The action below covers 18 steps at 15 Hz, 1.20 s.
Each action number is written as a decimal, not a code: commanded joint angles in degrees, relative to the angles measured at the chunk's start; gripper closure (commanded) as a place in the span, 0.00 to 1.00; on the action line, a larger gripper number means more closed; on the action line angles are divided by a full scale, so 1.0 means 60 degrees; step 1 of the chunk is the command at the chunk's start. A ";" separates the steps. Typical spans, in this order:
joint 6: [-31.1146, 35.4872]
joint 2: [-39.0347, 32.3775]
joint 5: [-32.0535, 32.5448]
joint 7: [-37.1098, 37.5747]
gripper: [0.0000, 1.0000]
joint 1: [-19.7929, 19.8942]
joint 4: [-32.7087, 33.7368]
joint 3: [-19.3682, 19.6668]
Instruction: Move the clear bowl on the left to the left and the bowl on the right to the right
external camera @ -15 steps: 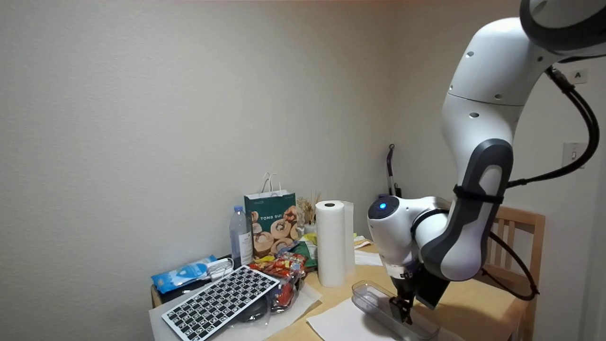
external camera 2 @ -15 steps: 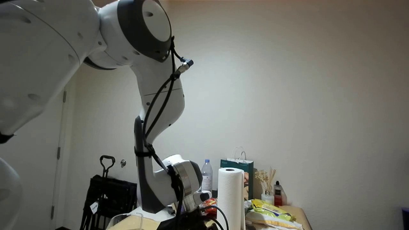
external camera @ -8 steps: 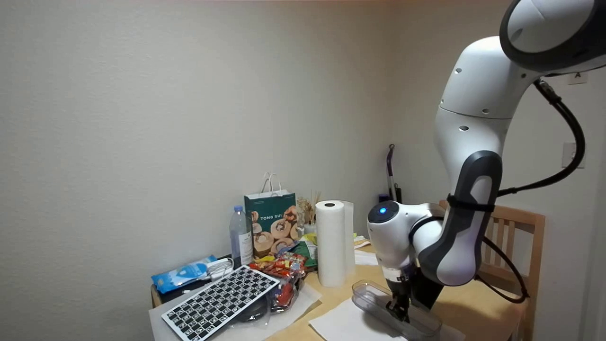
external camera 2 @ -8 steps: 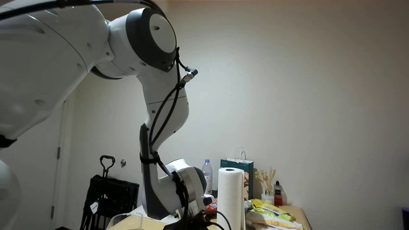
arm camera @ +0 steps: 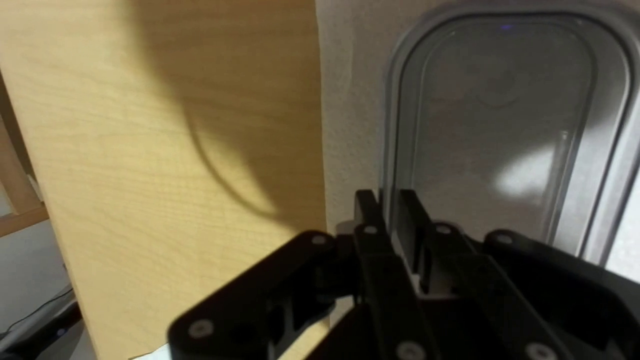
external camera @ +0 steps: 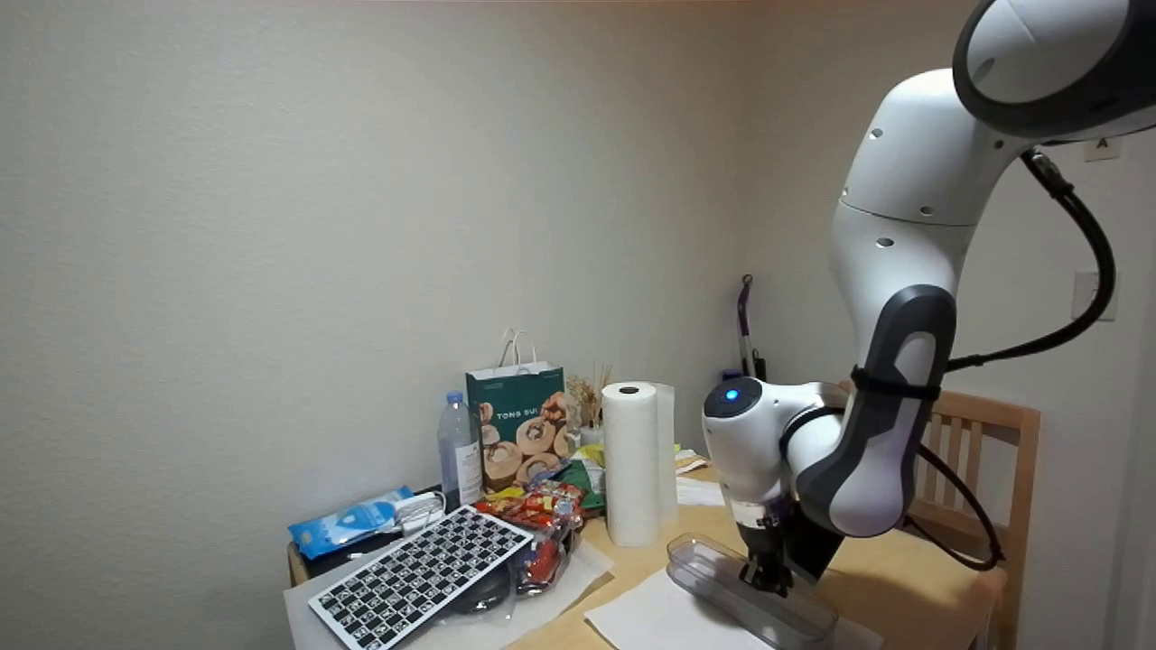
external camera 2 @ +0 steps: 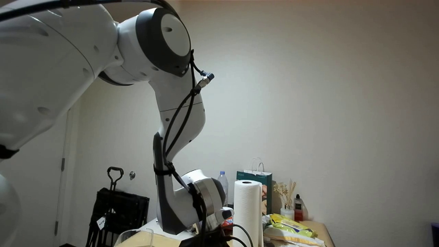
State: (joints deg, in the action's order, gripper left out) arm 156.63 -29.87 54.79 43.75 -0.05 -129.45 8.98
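Note:
A clear, long bowl with rounded ends rests on a white sheet near the table's front in an exterior view. From above, in the wrist view, the same bowl fills the right side. My gripper straddles its left long wall, one finger outside and one inside. The fingers are shut on that wall, with only a thin gap where the rim passes. Another clear rim, apparently a second bowl, shows at the bottom edge of an exterior view, left of my gripper; most of it is cut off.
A paper towel roll stands just behind the bowl. Snack bags, a bottle, a green paper bag and a checkered board crowd the table's far left. A wooden chair stands behind the right edge.
My gripper came down onto the bowl's wall, then its fingers closed and it rose slightly. The bowl and the sheet have shifted a little. The rim at the other view's bottom edge stays put.

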 commanded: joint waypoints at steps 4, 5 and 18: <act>-0.0234 0.0383 -0.1042 -0.1088 0.97 0.0099 -0.0143 0.0224; -0.0281 0.0524 -0.1102 -0.1109 0.97 0.0038 -0.0186 0.0386; -0.1613 0.1326 -0.0725 -0.0889 0.99 0.0215 -0.0464 0.1589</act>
State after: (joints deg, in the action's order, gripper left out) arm 149.26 -24.89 50.20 39.73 0.74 -130.43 18.93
